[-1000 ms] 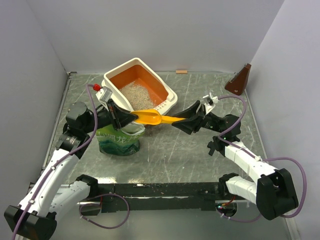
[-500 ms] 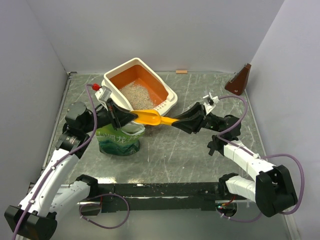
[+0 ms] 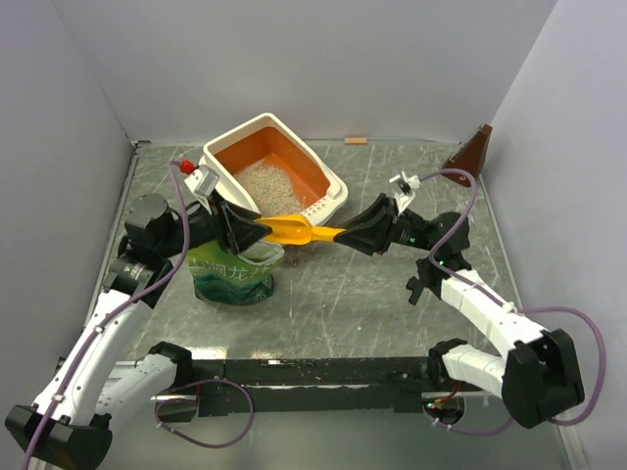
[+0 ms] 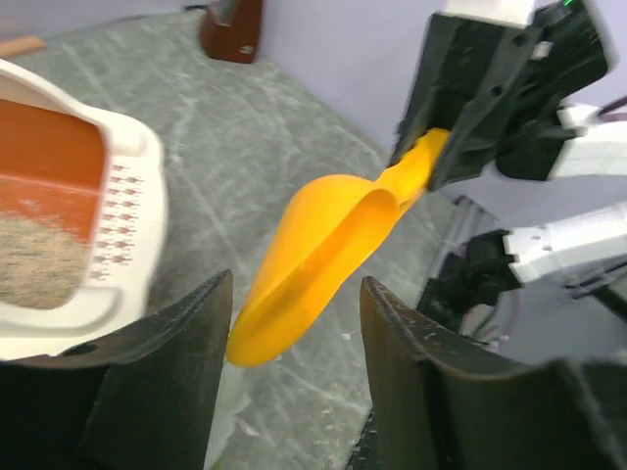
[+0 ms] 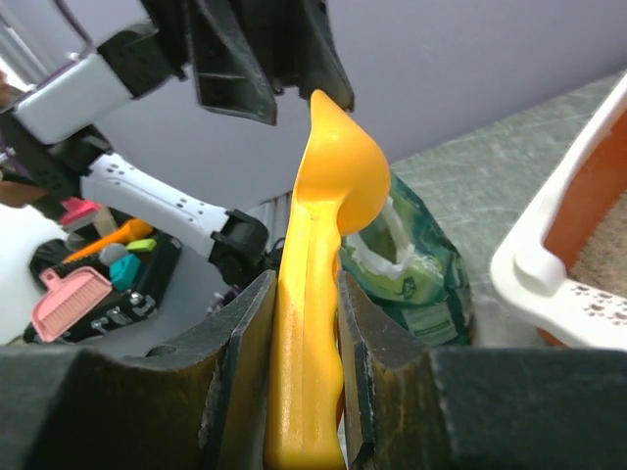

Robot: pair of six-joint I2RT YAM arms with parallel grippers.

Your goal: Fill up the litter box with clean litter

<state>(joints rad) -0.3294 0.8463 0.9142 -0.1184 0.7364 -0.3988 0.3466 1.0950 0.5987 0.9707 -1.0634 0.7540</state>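
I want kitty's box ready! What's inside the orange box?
The litter box holds a patch of clean litter; orange floor shows beyond it. The left gripper and scoop hide its near edge.

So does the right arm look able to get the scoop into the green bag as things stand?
Probably not cleanly. The right fingers clamp the scoop by its handle, bowl near the green bag, but the open left fingers hang over its mouth, crowding the way in.
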